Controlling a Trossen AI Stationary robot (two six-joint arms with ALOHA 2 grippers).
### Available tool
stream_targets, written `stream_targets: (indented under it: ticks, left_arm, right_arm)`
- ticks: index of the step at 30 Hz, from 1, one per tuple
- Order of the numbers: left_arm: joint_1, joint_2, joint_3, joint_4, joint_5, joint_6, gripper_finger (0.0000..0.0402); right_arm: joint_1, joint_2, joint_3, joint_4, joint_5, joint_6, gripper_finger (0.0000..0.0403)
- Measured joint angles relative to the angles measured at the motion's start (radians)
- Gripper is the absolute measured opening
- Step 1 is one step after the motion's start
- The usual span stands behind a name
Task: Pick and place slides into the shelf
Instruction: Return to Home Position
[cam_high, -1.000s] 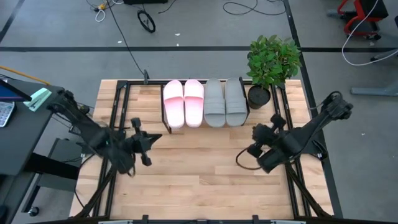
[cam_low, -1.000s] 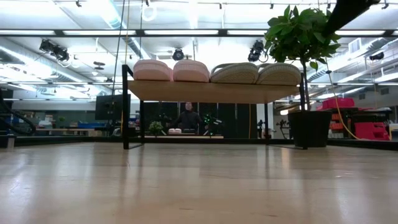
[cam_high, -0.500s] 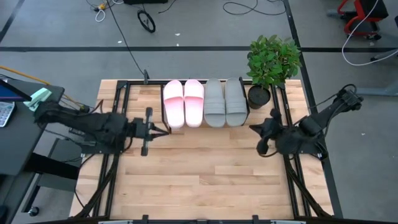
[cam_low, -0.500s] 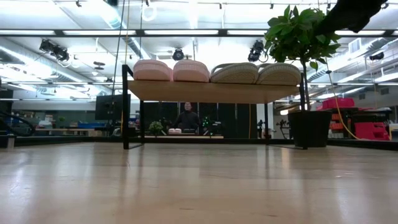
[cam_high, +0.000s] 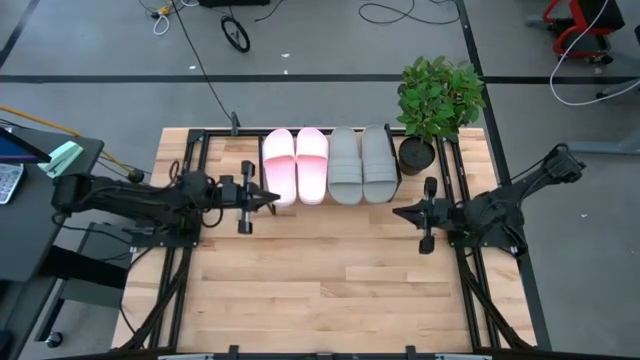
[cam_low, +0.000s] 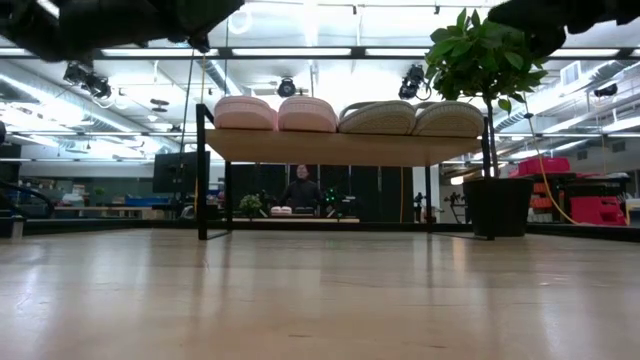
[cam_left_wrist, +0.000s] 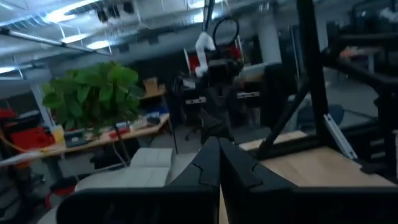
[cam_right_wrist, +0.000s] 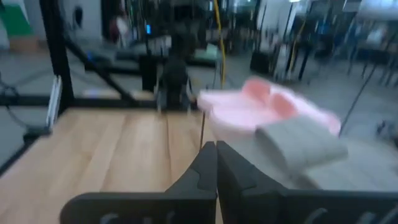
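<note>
All the slides lie side by side on the shelf (cam_low: 340, 147), soles on its wooden board: the pink pair (cam_high: 295, 165) on the left, the grey pair (cam_high: 362, 163) on the right. My left gripper (cam_high: 272, 197) hovers shut just off the shelf's left near corner, pointing level toward the table's right. My right gripper (cam_high: 398, 212) hovers shut near the shelf's right near corner, pointing left. The right wrist view shows the pink slides (cam_right_wrist: 261, 102) and a grey slide (cam_right_wrist: 298, 143) beyond the shut fingers (cam_right_wrist: 216, 162).
A potted plant (cam_high: 438, 100) stands at the table's far right corner beside the shelf, its dark pot (cam_low: 497, 205) on the tabletop. Black frame rails (cam_high: 190, 180) run along both table sides. Bare tabletop (cam_high: 320, 270) spreads in front of the shelf. A person (cam_low: 302, 188) sits far behind.
Both grippers have turned. The left gripper moved toward the shelf's left corner, turning level to point right. The right gripper moved up slightly, turning to point left. The slides have stayed still.
</note>
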Motion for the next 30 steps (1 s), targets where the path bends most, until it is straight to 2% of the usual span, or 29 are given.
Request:
stream_targets:
  ticks: [3, 6, 8, 12, 14, 20, 25, 27, 30]
  left_arm:
    - [0.0, 0.014, -0.05, 0.12, -0.033, -0.034, 0.0007]
    - [0.0, 0.011, -0.051, 0.135, -0.068, -0.082, 0.0004]
    - [0.001, 0.01, -0.035, 0.102, -0.068, -0.137, 0.0003]
    - [0.001, 0.013, 0.031, -0.248, -0.069, -0.182, 0.0003]
    - [0.001, 0.024, 0.063, -0.333, -0.074, -0.177, 0.0003]
    - [0.0, 0.008, 0.12, -0.26, -0.072, -0.132, 0.0009]
    - [0.028, 0.015, 0.116, -0.43, -0.024, -0.208, 0.0004]
    - [0.036, 0.006, 0.115, -0.4, -0.027, -0.215, 0.0007]
    - [0.033, -0.04, 0.119, -0.306, -0.026, -0.214, 0.0009]
  right_arm:
    - [-0.01, -0.019, -0.057, 0.148, 0.0, -0.091, 0.0]
    - [-0.034, -0.026, -0.071, 0.209, -0.005, -0.149, 0.0]
    - [-0.063, -0.026, -0.05, 0.164, -0.012, -0.098, 0.0]
    - [-0.147, -0.024, -0.007, -0.122, -0.119, 0.163, 0.0]
    - [-0.176, -0.021, -0.008, -0.16, -0.126, 0.185, 0.0]
    - [-0.191, -0.025, -0.004, -0.007, -0.14, -0.003, 0.0]
    - [-0.249, -0.023, -0.004, -0.132, -0.302, 0.147, 0.0]
    - [-0.265, -0.018, -0.006, -0.155, -0.308, 0.157, 0.0]
    - [-0.267, -0.023, -0.004, -0.076, -0.308, 0.068, 0.0]
